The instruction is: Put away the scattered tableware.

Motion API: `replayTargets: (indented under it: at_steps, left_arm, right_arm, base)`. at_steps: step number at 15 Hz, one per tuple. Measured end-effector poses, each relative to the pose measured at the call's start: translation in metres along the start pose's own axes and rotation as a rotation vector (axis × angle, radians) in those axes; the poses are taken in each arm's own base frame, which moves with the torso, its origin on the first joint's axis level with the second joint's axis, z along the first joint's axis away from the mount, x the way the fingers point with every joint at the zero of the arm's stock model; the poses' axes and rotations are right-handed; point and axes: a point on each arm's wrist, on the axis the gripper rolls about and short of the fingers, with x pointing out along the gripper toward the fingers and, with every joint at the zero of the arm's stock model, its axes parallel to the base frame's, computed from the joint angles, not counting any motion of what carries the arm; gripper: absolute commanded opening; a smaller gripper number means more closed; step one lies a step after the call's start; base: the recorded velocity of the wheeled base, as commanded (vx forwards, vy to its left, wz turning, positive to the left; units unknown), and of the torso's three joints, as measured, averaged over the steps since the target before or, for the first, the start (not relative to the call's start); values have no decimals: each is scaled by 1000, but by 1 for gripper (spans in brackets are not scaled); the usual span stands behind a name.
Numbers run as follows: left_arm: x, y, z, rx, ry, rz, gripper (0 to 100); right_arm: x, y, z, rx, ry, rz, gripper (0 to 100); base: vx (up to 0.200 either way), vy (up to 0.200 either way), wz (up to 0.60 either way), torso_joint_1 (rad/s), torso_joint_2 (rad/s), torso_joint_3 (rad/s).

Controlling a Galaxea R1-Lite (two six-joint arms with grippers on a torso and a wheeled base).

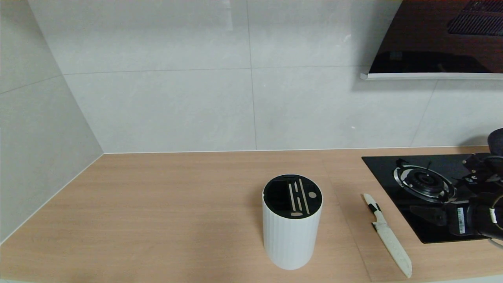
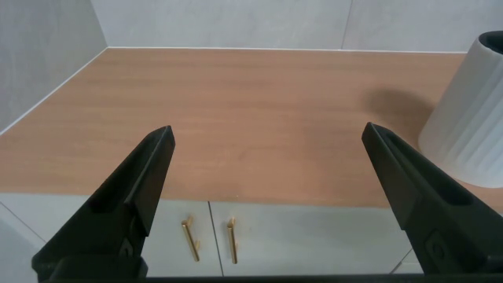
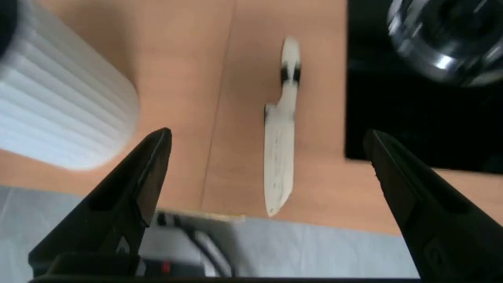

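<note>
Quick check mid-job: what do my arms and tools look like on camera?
The left tool and the right tool each have two matte black, wedge-shaped fingers that taper to blunt tips. In the head view the right arm is black too, with a white printed sticker and a white band.

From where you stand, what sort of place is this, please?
Most likely a home kitchen. A gas burner sits in a black cooktop, a dark hood hangs above it, and a knife lies on the wooden counter beside a white knife holder.
</note>
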Motion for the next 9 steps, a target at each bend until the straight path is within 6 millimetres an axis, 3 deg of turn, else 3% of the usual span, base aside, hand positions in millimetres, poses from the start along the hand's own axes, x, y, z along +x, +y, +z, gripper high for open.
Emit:
replayTargets:
  at_steps: [4,9]
  left_arm:
    - [0,0,0,0,0,0,100]
    - [0,0,0,0,0,0,100]
  right_arm:
    - [45,0,-13,-4,87,-2,100]
    - [104,5,-46,-34,118,-66,100]
  base:
    - [0,0,0,0,0,0]
    - [0,0,0,0,0,0]
